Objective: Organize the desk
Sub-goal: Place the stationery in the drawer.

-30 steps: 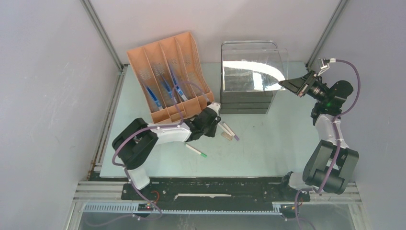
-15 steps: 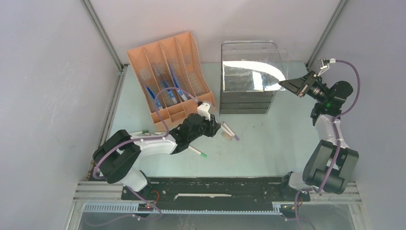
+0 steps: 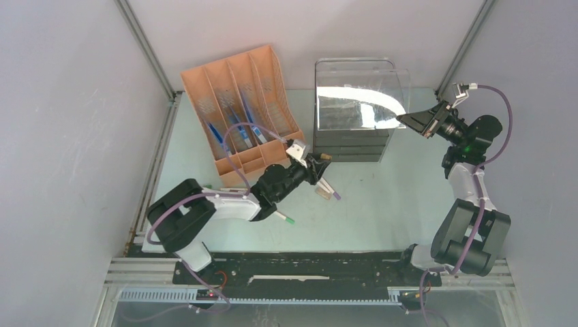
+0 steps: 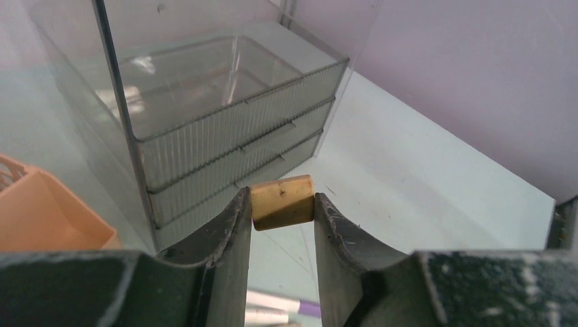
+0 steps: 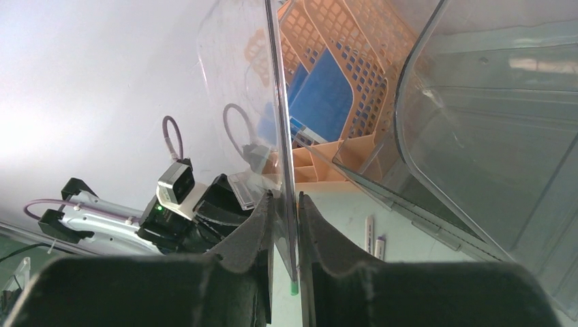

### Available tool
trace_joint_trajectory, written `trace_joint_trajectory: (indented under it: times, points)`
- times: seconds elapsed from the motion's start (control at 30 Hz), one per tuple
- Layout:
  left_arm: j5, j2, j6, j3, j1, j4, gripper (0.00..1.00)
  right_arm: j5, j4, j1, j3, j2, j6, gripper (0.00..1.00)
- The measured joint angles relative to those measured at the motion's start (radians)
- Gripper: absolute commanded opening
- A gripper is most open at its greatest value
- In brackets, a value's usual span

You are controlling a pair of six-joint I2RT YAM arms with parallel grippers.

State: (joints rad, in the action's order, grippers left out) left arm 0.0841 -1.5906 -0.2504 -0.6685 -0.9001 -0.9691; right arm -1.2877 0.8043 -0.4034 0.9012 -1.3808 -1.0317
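Left fingers (image 4: 230, 235) clamp a tan block (image 4: 282, 201) over the middle of the worktop (image 3: 388, 211), right fingers (image 5: 253, 238) pinch the lid (image 5: 271, 102) of the drawers (image 3: 352, 139) at the far edge; next, probably, drop the block inside.

Mint desk (image 3: 382, 204), tan eraser (image 4: 282, 201), clear panel (image 3: 361, 82)

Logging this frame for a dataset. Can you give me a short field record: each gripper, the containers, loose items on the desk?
left gripper: shut on small tan block, raised off the desk
right gripper: shut on clear panel edge
containers: orange file organizer; clear drawer unit
loose items: green-capped marker; two pens, one purple-capped
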Motion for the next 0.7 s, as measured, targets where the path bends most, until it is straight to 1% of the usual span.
trace_joint_trajectory:
  times: [0.17,0.27,0.43,0.7]
  points:
    - [0.077,-0.129,0.07,-0.041,-0.019,-0.187,0.0,0.0,0.0,0.0,0.0,0.0,0.0,0.2]
    - [0.179,-0.205,0.126,-0.08,-0.048,-0.29,0.0,0.0,0.0,0.0,0.0,0.0,-0.001,0.2]
    - [0.358,-0.309,0.219,-0.204,-0.099,-0.363,0.0,0.0,0.001,0.0,0.0,0.0,-0.005,0.2]
    - [0.546,-0.429,0.323,-0.359,-0.112,-0.406,0.0,0.0,0.004,0.0,0.0,0.0,-0.008,0.2]
